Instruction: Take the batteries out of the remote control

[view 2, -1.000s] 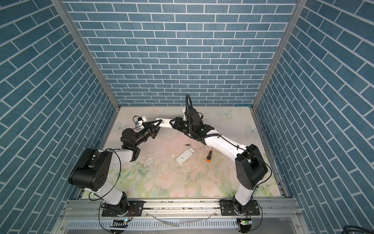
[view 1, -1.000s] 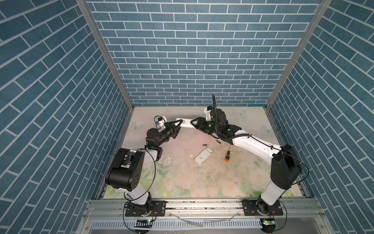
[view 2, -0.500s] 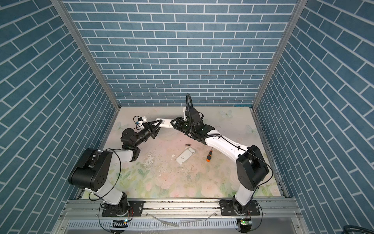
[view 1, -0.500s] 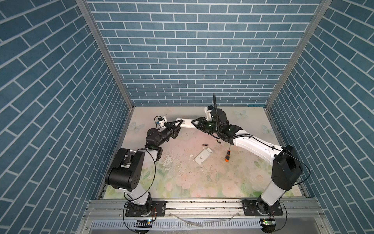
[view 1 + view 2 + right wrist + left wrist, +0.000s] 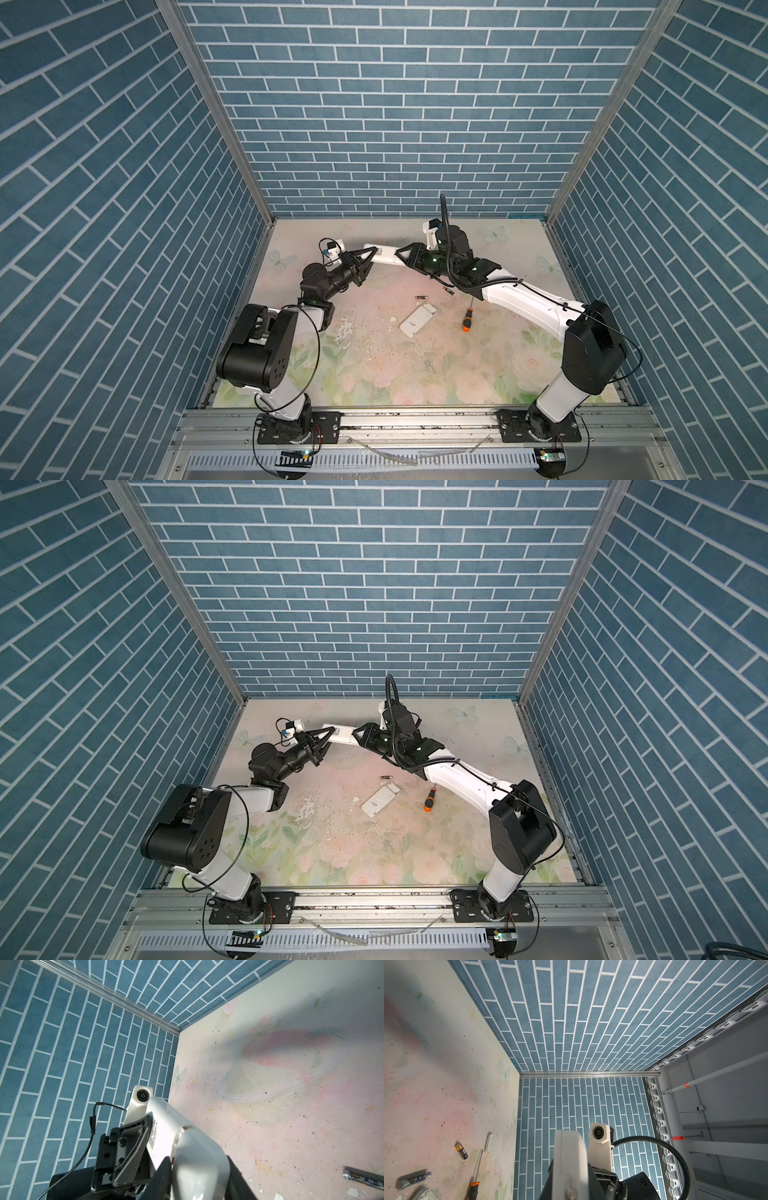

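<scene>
While my left gripper (image 5: 371,254) and right gripper (image 5: 400,253) each clamp an end of the white remote control (image 5: 384,255), I can't read its label (image 5: 153,1136) — two batteries (image 5: 421,297) lie beneath them on the scuffed floral tabletop (image 5: 374,374), blue-brick walls (image 5: 395,104) around.

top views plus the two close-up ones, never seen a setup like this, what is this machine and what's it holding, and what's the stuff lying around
These are two robot arms mounted at the front edge of a floral table. Each arm ends in a two-fingered gripper.

The two wide pictures come from one overhead stereo camera, so they look nearly the same. The two close pictures come from small cameras on the arms' wrists.

The left gripper is shut on one end of a white remote control, held up off the table. The right gripper appears to grip the other end.

On the table lie a screwdriver, a white cover, a battery near that cover, and a second battery by the screwdriver's tip.
</scene>
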